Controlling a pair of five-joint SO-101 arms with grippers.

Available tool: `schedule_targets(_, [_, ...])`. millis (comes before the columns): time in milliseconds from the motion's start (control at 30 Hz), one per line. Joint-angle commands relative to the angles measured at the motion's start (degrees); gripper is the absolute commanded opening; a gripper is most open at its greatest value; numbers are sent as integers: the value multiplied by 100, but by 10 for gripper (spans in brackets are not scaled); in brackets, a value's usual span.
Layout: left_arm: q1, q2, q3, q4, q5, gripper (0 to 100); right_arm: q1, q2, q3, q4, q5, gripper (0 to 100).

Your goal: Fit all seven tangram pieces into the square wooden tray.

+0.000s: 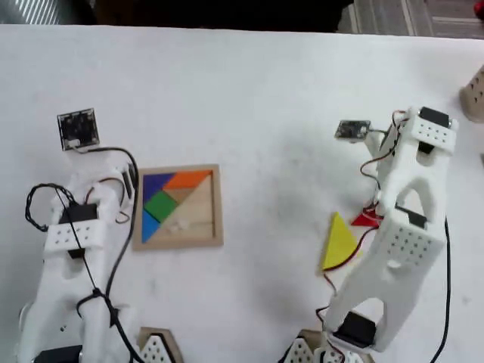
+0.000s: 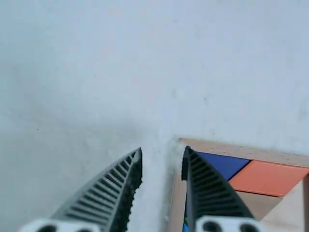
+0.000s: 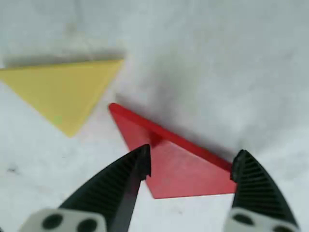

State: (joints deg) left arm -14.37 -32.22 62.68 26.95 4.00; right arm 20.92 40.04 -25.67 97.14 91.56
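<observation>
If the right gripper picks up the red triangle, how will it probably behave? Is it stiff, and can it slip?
The red triangle looks like a flat slab with straight edges, so it should stay stiff and not roll. It lies flat on the table, so the open right gripper has only thin edges to pinch; it may slip.

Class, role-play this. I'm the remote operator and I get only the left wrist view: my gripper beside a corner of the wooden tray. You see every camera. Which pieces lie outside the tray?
Observer: I see two, a yellow triangle and a red triangle, on the table to the tray's right in the high view.
Operator: Is the other gripper near them?
Observer: The right gripper is open over the red triangle.
Operator: What fills the tray?
Observer: A green piece sits beside the blue piece and orange piece, with a purple piece and a small brown triangle there too; the rest looks like bare wood.
</observation>
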Motion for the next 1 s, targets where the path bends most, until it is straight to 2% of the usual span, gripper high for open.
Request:
schedule_targets(0, [-48, 4, -44, -114, -53, 158, 75, -1877, 1855, -831, 70, 265])
schedule_targets(133, [-48, 4, -35, -105, -53, 158, 215, -2738, 2884, -1684, -1310, 265])
schedule_targets(267, [-48, 4, -35, -105, -53, 158, 629, -3284, 3684, -2167, -3560, 265])
schedule_targets(333, [-48, 4, -35, -105, -53, 158, 831, -3433, 4097, -2413, -4422, 265])
schedule_targets(500, [-48, 4, -35, -97, -53, 157, 892, -3538, 4747, -2853, -5486, 265])
schedule_targets(733, [-48, 4, -35, -26, -53, 157, 585, -3565, 4791, -3301, -7763, 265])
schedule_targets(967, [-48, 4, -35, -26, -53, 157, -31, -3591, 4747, -3424, -8774, 265])
